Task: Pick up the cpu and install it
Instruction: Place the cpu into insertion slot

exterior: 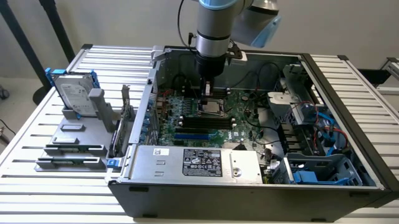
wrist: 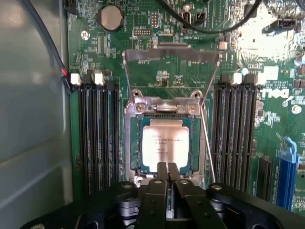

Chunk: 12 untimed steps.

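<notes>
already the cpu (wrist: pixel 163 144) lies in its socket (wrist: pixel 134 143), gripper (wrist: pixel 167 168) closed.

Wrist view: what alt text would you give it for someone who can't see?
A silvery square chip lies in its socket on a green circuit board, the socket's metal cover flipped open. The robot's black gripper, fingers shut together, reaches one edge of the chip; memory slots flank the socket.

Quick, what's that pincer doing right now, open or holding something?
The pincer: closed, tips together at the edge of the cpu, which lies in its socket; whether it grips it cannot be told.
</notes>
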Tool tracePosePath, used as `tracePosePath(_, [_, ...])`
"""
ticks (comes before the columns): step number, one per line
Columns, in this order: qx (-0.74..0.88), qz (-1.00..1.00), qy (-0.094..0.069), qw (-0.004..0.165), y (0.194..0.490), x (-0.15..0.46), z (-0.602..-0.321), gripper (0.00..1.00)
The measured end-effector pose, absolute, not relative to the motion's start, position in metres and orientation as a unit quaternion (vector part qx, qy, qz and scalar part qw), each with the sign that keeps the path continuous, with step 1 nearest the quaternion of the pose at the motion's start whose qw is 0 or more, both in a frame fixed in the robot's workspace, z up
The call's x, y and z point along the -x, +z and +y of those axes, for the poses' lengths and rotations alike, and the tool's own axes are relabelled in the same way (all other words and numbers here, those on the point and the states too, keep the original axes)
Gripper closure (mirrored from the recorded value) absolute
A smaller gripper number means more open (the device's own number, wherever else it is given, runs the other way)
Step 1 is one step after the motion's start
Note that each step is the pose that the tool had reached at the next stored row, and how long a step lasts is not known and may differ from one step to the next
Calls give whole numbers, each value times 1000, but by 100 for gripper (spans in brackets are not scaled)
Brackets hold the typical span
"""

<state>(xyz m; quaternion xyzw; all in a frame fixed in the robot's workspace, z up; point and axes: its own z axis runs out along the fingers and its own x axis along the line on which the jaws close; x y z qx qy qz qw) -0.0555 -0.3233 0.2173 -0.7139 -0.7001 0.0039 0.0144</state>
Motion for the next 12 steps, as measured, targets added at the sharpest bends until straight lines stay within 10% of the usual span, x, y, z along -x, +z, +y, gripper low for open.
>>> tracePosePath(12, [714, -700, 5, 15, 220, 74, -323, 89])
